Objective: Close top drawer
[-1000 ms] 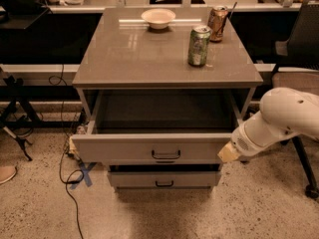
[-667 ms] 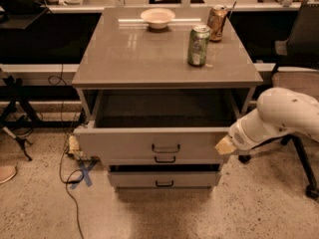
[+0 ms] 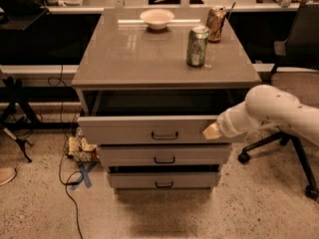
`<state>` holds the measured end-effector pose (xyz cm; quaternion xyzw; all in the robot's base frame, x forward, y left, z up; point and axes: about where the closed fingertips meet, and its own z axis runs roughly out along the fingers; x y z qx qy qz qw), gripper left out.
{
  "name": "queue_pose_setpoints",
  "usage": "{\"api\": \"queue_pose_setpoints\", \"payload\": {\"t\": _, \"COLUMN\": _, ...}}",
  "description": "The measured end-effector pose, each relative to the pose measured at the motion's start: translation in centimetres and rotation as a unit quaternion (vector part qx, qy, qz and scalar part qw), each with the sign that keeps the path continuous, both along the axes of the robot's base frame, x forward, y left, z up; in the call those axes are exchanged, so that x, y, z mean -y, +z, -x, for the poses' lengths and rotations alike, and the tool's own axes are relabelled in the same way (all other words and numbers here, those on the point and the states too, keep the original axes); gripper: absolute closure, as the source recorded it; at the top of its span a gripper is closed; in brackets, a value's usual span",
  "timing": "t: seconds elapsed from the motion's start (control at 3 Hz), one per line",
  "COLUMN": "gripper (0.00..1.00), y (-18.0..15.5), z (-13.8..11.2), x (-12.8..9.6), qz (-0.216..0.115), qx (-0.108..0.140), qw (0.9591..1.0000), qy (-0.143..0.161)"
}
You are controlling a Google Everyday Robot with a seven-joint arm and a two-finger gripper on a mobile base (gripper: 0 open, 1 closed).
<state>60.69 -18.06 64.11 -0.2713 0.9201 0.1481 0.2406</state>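
1. You have the gripper [image 3: 211, 132] at the right end of the top drawer's [image 3: 124, 130] front, low on the near side of the cabinet [image 3: 124, 59]. Its pale tip is on or just at that panel.
2. The gripper is together.
3. The white arm [image 3: 271, 111] reaches in from the right.
4. The top drawer stands partly pulled out towards you, with its dark inside showing behind the front. Its small dark handle [image 3: 165, 135] sits at centre, left of the gripper.
5. Below it you see the middle drawer [image 3: 124, 156] and the bottom drawer [image 3: 129, 180].
6. On the cabinet top, a green can [image 3: 197, 46] stands right of centre. A brown can [image 3: 216, 24] and a pale bowl [image 3: 157, 18] stand farther back.
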Motion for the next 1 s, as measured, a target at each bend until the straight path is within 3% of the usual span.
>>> {"api": "queue_pose_setpoints", "payload": {"t": 0.33, "gripper": 1.00, "y": 0.0, "z": 0.3, "x": -0.1, "qz": 0.000, "qx": 0.000, "qw": 1.0000, "qy": 0.000}}
{"api": "queue_pose_setpoints", "payload": {"t": 0.67, "gripper": 1.00, "y": 0.2, "z": -4.1, "x": -2.3, "qz": -0.035, "qx": 0.034, "qw": 0.9987, "qy": -0.017}}
{"api": "queue_pose_setpoints", "payload": {"t": 1.0, "gripper": 1.00, "y": 0.2, "z": -4.1, "x": -2.3, "qz": -0.035, "qx": 0.034, "qw": 0.9987, "qy": -0.017}}
